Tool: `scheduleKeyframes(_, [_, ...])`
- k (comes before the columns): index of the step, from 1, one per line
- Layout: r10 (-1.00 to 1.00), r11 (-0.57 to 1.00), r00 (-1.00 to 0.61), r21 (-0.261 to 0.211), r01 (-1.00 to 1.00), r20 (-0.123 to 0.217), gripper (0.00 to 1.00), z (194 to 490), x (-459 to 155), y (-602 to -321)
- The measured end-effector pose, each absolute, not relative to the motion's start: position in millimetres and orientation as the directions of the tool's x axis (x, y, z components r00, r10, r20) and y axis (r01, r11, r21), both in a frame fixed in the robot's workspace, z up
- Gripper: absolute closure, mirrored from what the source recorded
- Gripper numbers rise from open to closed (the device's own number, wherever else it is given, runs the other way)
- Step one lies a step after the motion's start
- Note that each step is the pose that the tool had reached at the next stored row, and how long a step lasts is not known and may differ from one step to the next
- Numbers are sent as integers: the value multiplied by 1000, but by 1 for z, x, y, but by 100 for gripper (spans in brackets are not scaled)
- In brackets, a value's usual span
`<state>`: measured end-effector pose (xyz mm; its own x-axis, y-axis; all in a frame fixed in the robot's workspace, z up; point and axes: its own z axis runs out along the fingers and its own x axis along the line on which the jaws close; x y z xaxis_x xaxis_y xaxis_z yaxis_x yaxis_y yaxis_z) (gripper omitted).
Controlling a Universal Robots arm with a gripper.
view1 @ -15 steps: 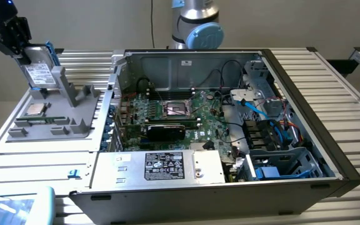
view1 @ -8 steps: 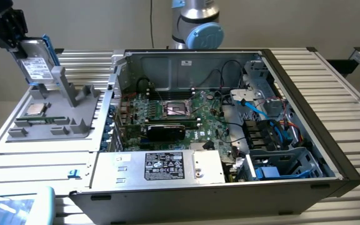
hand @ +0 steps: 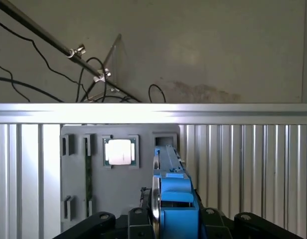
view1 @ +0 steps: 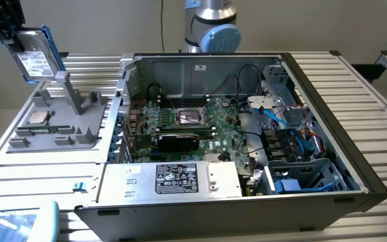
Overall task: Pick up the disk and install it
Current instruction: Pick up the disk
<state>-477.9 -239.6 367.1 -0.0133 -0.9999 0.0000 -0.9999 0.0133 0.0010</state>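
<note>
Edge-on and closest to us, the disk in its blue carrier sits clamped between the gripper's jaws, lifted clear above the grey holder, where a square chip lies. We judge pick-up done, installing not begun; that calls for squaring the carrier to the drive cage in the open case.

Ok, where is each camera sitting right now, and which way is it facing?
Exterior view: off the arm, above the table, looking down into the open computer case; shows the arm and the gripper holding the disk.
Wrist view: on the wrist, looking along the held disk toward the grey fixture and wall; gripper fingers show.
Shared: disk, grey fixture, square chip.
</note>
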Motion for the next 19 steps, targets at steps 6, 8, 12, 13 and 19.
scheduleKeyframes(6, [-1000, 13, -13, 1, -1000, 0, 63, 394, -464, -241])
scheduleKeyframes(8, [-1000, 13, -13, 1, -1000, 0, 63, 403, -458, -241])
scheduleKeyframes(12, [-1000, 13, -13, 1, -1000, 0, 63, 421, -447, -241])
scheduleKeyframes(13, [-1000, 13, -13, 1, -1000, 0, 63, 424, -446, -241])
scheduleKeyframes(19, [-1000, 13, -13, 2, -1000, 0, 63, 446, -431, -244])
